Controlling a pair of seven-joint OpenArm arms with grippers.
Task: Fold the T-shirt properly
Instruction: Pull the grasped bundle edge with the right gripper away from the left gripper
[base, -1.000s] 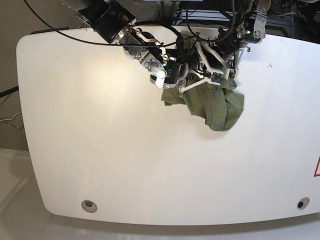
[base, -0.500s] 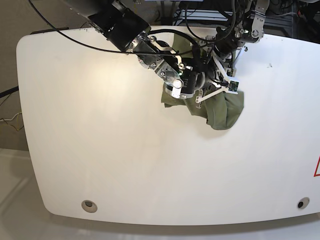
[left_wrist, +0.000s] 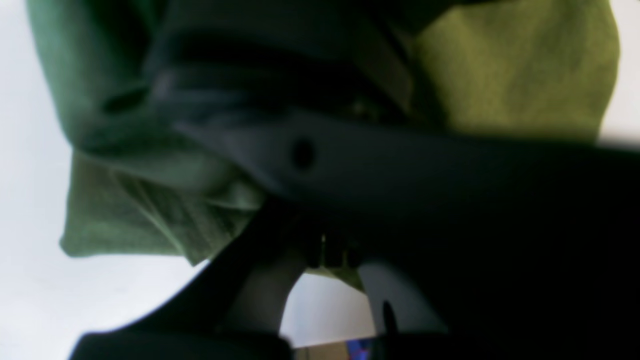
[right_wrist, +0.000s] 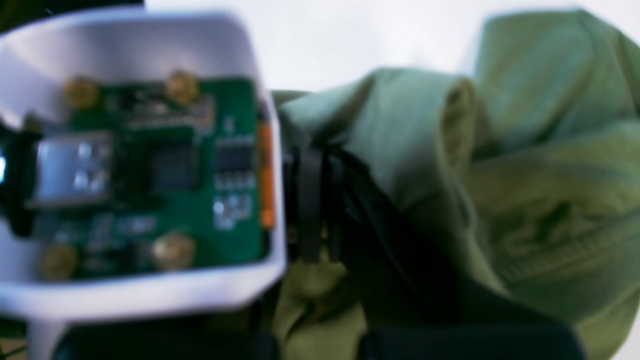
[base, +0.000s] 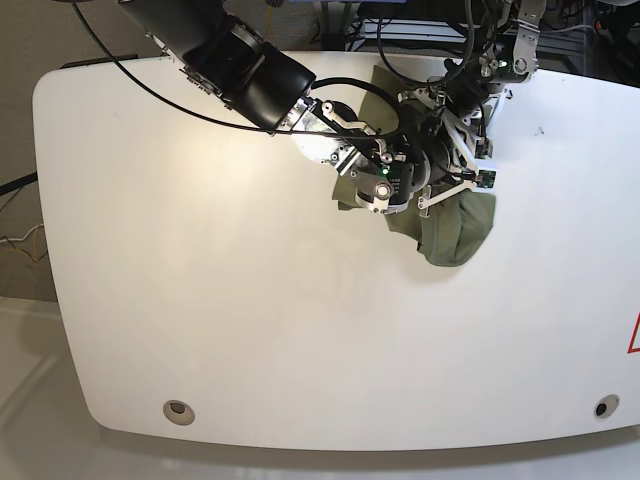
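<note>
both arms' fingers closed, seemingly on the bunched t-shirt (base: 455, 232); grips hidden.

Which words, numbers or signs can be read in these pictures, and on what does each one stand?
No text can be read.
Red sign mark on the table, at the right edge: cut off, no letters visible.
Circuit board in the right wrist view: any print is too blurred.
T-shirt: no print visible.
</note>
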